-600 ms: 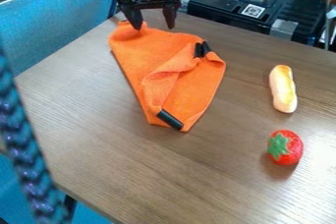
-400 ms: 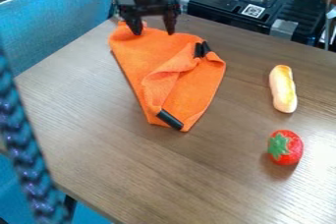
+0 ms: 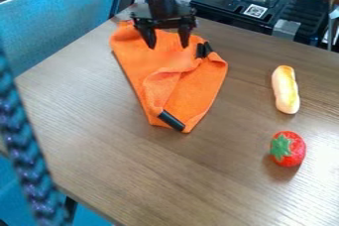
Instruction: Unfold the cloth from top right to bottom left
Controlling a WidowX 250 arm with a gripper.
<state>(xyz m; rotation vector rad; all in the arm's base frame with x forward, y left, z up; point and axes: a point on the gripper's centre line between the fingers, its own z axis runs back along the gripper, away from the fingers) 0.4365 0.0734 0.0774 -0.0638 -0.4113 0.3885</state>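
Note:
My black gripper is over the upper part of the orange cloth, its two fingers spread apart with nothing between them. The cloth lies on the table in a bunched, roughly diamond shape, with a fold running through its middle. Black clips or tags sit at its upper right, just right of my gripper, and at its bottom corner. Part of the cloth's top end is hidden behind the gripper.
To the right on the wooden table lie a bread-shaped toy and a toy strawberry. A black toy stove stands behind the table. A blue braided object crosses the left edge.
My gripper has come forward over the cloth, downward and slightly right in the view. Its fingers stay apart, and the cloth has not moved.

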